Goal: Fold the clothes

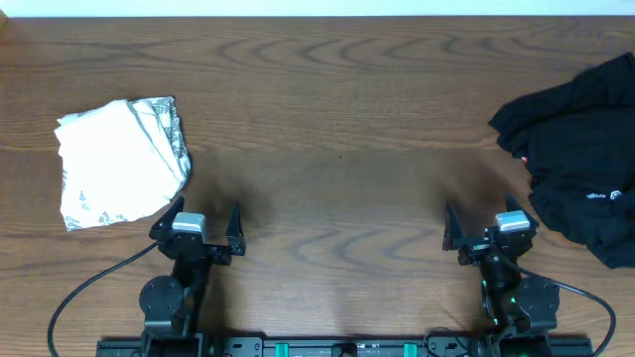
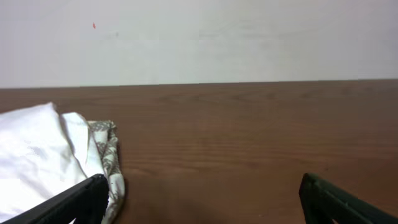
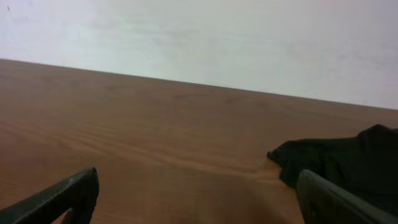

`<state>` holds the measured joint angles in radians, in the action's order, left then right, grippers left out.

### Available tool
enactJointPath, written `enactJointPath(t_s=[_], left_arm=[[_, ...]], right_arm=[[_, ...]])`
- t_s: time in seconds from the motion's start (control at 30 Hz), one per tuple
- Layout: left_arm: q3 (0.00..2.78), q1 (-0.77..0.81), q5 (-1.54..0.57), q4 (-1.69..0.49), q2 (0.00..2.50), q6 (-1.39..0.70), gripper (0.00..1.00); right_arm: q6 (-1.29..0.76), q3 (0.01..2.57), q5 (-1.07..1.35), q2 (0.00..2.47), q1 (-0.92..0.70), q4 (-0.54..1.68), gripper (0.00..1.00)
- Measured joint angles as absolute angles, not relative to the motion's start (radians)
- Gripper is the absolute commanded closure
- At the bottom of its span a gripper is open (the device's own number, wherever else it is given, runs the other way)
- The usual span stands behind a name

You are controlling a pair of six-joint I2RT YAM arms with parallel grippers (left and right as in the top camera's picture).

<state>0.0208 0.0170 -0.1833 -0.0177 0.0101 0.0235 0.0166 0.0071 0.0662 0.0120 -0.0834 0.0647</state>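
Note:
A folded white, grey-printed garment (image 1: 119,162) lies at the table's left; it also shows in the left wrist view (image 2: 43,155). A heap of black shirts (image 1: 585,159) with a small white logo (image 1: 605,195) and a bit of pink (image 1: 524,159) lies at the right edge; its near edge shows in the right wrist view (image 3: 342,162). My left gripper (image 1: 205,215) is open and empty near the front edge, just right of the white garment. My right gripper (image 1: 484,218) is open and empty, just left of the black heap.
The brown wooden table (image 1: 337,129) stretches between the two garments. A pale wall (image 2: 199,37) stands behind the far edge. Both arm bases and cables sit at the front edge.

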Motion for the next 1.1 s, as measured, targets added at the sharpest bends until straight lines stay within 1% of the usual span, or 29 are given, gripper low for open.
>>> enactJointPath(t_s=[0.13, 0.27, 0.5, 0.67, 0.8, 0.9, 1.0, 1.1], left_arm=[[0.021, 0.017, -0.183, -0.018, 0.01, -0.067, 0.02], [0.032, 0.017, -0.204, -0.046, 0.011, -0.143, 0.02], [0.125, 0.017, -0.255, -0.267, 0.092, -0.187, 0.02], [0.277, 0.017, -0.263, -0.345, 0.24, -0.184, 0.02], [0.436, 0.017, -0.263, -0.428, 0.389, -0.183, 0.02], [0.554, 0.017, -0.263, -0.532, 0.521, -0.183, 0.02], [0.669, 0.017, -0.263, -0.681, 0.646, -0.183, 0.02], [0.784, 0.017, -0.263, -0.822, 0.756, -0.171, 0.02]], right_arm=[[-0.008, 0.01, 0.066, 0.012, -0.083, 0.078, 0.01], [-0.019, 0.04, 0.028, 0.014, -0.083, 0.14, 0.01], [-0.022, 0.196, -0.062, 0.117, -0.083, 0.286, 0.01], [-0.023, 0.383, -0.109, 0.314, -0.083, 0.406, 0.01], [-0.023, 0.56, -0.125, 0.527, -0.083, 0.536, 0.01], [-0.023, 0.7, -0.129, 0.688, -0.083, 0.654, 0.01], [-0.024, 0.835, -0.124, 0.841, -0.083, 0.776, 0.01], [-0.026, 0.928, -0.092, 0.947, -0.083, 0.838, 0.01]])
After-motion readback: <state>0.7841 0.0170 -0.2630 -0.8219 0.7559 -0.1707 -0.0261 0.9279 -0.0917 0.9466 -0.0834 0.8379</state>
